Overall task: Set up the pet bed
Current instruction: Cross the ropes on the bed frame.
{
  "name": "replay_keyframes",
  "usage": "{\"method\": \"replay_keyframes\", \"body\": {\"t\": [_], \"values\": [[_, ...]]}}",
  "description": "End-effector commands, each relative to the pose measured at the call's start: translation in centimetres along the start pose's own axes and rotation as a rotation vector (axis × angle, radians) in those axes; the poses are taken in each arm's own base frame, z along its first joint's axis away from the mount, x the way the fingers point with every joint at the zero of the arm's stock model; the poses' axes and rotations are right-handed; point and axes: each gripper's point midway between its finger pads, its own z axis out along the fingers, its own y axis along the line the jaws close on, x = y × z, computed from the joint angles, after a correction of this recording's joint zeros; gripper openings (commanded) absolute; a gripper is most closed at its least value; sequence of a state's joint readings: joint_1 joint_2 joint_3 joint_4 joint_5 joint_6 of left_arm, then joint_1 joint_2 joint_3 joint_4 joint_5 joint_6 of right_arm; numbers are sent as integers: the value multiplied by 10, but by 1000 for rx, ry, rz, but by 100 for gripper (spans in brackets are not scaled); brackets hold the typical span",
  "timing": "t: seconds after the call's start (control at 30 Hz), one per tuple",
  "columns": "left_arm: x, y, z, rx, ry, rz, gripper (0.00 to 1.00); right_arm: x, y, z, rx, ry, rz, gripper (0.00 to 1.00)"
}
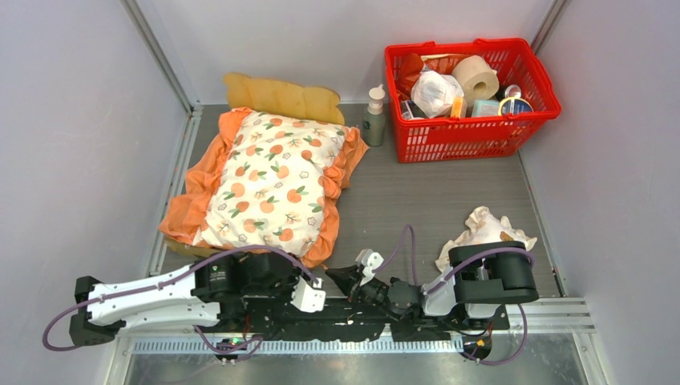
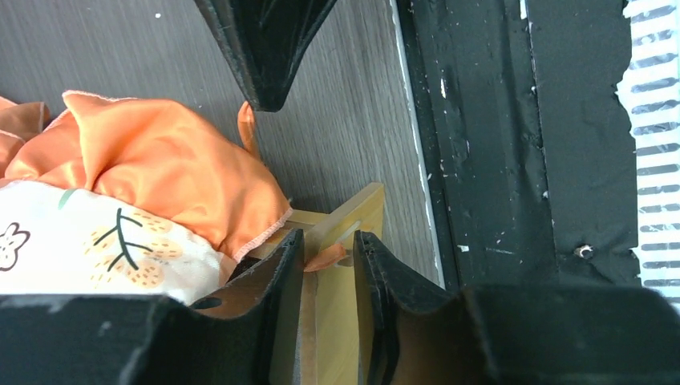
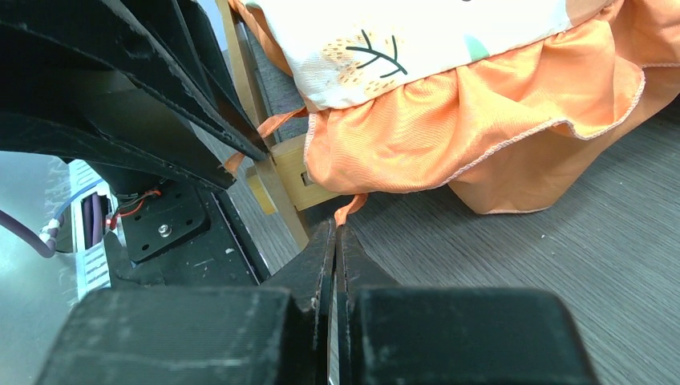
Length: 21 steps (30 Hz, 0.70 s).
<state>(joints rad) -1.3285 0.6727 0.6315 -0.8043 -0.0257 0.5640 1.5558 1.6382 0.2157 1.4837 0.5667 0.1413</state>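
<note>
The pet bed, a light-wood frame with a wavy headboard (image 1: 281, 96), stands at the left. A cream orange-print cushion (image 1: 277, 180) with orange ruffles covers it. My left gripper (image 2: 329, 245) hovers over the frame's near right corner (image 2: 353, 216). Its jaws stand a little apart, and a short orange ribbon end (image 2: 325, 258) lies between them, unpinched. My right gripper (image 3: 335, 228) points at the same corner (image 3: 285, 172) from the right. It is shut on the tip of another orange ribbon (image 3: 346, 208) that hangs from the cushion. In the top view both grippers, left (image 1: 311, 281) and right (image 1: 333, 275), meet there.
A small frilled cream pillow (image 1: 481, 228) lies on the table at the right, beside the right arm. At the back right stands a red basket (image 1: 469, 128) full of items, with a pump bottle (image 1: 374, 116) to its left. Grey walls close in on both sides.
</note>
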Motion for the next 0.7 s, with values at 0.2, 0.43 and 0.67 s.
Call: {"method": "replay_keyframes", "body": {"t": [0.2, 0.43, 0.67], "values": [[-17, 15, -4, -69, -61, -7, 0, -16, 2, 0, -8, -63, 49, 5], [-50, 48, -23, -208, -184, -74, 0, -14, 5, -5, -32, -53, 74, 5], [-81, 62, -23, -248, -307, -116, 0, -23, 5, -8, -39, -66, 91, 5]]}}
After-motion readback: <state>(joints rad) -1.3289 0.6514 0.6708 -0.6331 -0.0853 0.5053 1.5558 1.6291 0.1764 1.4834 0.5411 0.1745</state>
